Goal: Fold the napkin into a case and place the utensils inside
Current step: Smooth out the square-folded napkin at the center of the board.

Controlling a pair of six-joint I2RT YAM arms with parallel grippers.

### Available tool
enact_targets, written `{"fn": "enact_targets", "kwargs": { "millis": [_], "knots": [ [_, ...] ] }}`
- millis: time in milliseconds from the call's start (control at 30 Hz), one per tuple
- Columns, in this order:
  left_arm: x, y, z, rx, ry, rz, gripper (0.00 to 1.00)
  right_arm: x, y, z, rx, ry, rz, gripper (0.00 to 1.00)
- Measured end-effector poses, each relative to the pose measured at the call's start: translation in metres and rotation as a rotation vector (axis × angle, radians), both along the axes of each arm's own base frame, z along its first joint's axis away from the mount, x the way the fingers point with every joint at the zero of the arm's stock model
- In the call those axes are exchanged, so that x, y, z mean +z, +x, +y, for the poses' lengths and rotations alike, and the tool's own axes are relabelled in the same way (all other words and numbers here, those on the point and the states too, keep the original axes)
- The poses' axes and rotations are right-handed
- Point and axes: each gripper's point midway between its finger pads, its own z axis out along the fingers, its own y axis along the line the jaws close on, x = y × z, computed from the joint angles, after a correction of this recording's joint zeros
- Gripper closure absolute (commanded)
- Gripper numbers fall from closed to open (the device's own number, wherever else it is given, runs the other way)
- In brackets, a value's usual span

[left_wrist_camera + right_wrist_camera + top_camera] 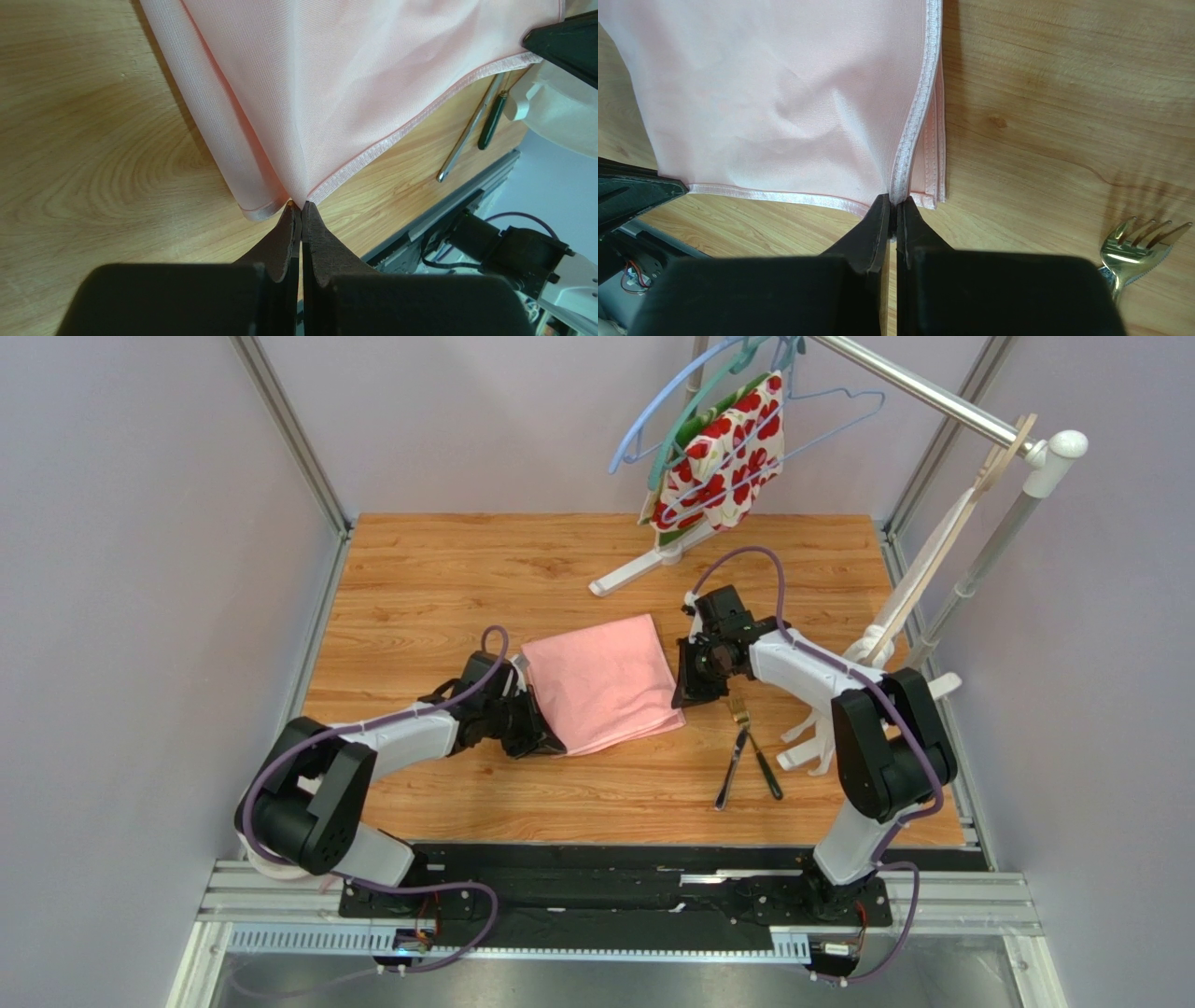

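Napkin [606, 682] lies folded, left gripper [302, 208] pinching its near-left corner, right gripper [893, 203] pinching the right-hand corner, utensils [746, 756] just right.

Pink napkin [606, 682] folded over, lying flat; utensils [731, 756] near, rt side.

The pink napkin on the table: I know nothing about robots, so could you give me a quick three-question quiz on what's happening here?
1. What do the left fingers and the right fingers each pinch?
A) the napkin
B) a plate
C) a sponge
2. How many utensils lie on the table?
3. True or false: the utensils lie on top of the napkin.

Key
1. A: each pair is closed on a corner of the napkin's hem.
2. Two.
3. False: they lie on bare wood beside it, on the right arm's side.
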Motion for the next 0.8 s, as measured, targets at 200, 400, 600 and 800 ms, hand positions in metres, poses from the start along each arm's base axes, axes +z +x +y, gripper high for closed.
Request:
{"fn": "enact_targets", "kwargs": {
  "millis": [200,400,600,800],
  "knots": [
    [-0.003,0.000,0.008,0.004,0.042,-0.026,0.34,-0.014,-0.006,-0.002,-0.003,-0.013,0.035,0.61],
    [0.045,-0.004,0.019,0.002,0.041,-0.168,0.13,-0.008,-0.009,-0.012,0.000,-0.057,0.015,0.36],
    [0.089,0.023,0.030,0.030,0.022,-0.281,0.26,0.007,-0.005,-0.013,0.001,-0.054,-0.031,0.34],
    [0.046,0.034,0.028,-0.037,0.013,-0.110,0.19,0.012,0.001,-0.008,0.007,-0.041,-0.039,0.34]
  ]
}}
